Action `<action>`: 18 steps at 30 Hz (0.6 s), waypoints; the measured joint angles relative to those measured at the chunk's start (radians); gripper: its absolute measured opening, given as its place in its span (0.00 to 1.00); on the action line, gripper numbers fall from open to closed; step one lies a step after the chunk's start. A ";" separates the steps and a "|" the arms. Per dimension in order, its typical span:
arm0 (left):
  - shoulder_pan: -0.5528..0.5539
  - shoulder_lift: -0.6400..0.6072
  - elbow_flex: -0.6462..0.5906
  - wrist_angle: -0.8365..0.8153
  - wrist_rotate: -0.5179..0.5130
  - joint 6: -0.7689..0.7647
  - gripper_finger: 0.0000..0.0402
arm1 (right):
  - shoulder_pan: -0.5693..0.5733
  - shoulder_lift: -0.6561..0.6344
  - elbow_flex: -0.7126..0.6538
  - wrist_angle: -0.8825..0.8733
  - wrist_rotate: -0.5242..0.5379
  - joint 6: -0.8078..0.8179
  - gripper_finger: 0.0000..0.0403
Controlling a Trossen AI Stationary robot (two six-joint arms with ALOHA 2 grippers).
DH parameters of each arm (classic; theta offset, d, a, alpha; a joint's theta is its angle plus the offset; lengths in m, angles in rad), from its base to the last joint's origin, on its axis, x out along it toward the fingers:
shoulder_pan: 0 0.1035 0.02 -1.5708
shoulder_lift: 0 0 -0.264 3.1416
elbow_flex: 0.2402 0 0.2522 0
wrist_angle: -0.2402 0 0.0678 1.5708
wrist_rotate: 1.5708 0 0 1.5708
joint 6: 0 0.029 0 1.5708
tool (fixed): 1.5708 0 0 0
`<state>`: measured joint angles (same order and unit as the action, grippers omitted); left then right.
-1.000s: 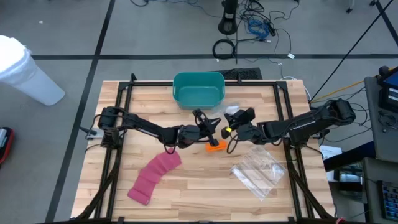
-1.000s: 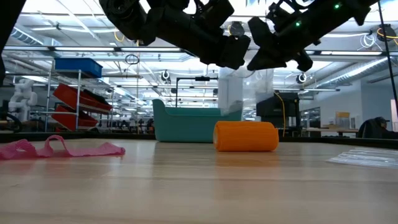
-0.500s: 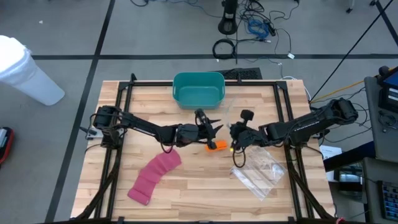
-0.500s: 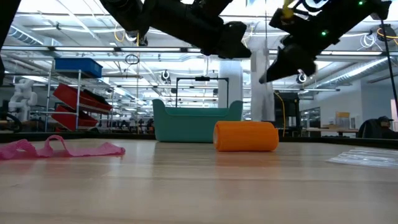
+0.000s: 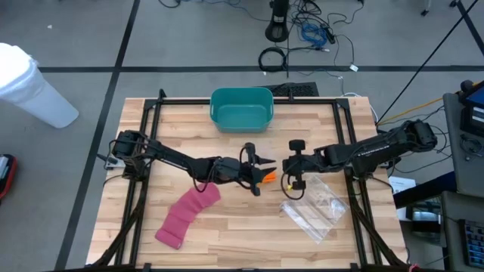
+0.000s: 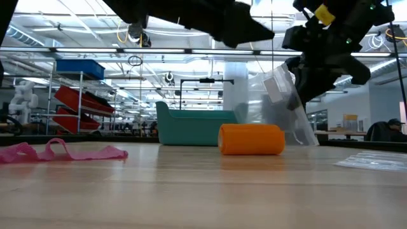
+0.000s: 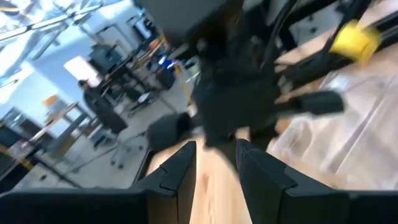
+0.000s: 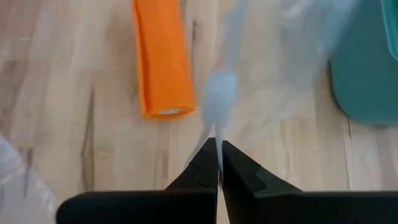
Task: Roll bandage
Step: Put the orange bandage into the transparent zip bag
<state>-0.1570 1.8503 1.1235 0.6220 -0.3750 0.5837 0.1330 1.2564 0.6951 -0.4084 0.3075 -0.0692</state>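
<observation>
Bandage roll (image 6: 252, 139), orange, is lying on the bench (image 5: 227, 227) near its middle. Left gripper (image 5: 258, 171) is hovering over it, fingers spread. Right gripper (image 8: 217, 160) is pinching a clear plastic bag (image 6: 286, 108), hanging beside the roll. Pink bandage (image 5: 187, 211) is lying unrolled well apart.

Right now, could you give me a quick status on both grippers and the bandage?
Left gripper open above the orange bandage roll, not gripping. Right gripper shut on a clear plastic bag, lifted. Pink bandage lies unrolled.
</observation>
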 joint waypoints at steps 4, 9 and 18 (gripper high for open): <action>0.001 0.000 0.011 -0.004 0.034 -0.026 0.30 | -0.020 0.000 0.051 -0.021 0.002 -0.027 0.00; 0.026 0.000 0.012 -0.024 0.038 -0.084 0.30 | -0.032 0.000 0.132 -0.026 0.004 -0.092 0.00; 0.049 0.000 0.013 -0.093 0.031 -0.114 0.30 | -0.049 0.000 0.204 -0.062 0.005 -0.169 0.00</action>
<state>-0.1079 1.8503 1.1362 0.5294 -0.3439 0.4692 0.0842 1.2568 0.8991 -0.4700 0.3127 -0.2384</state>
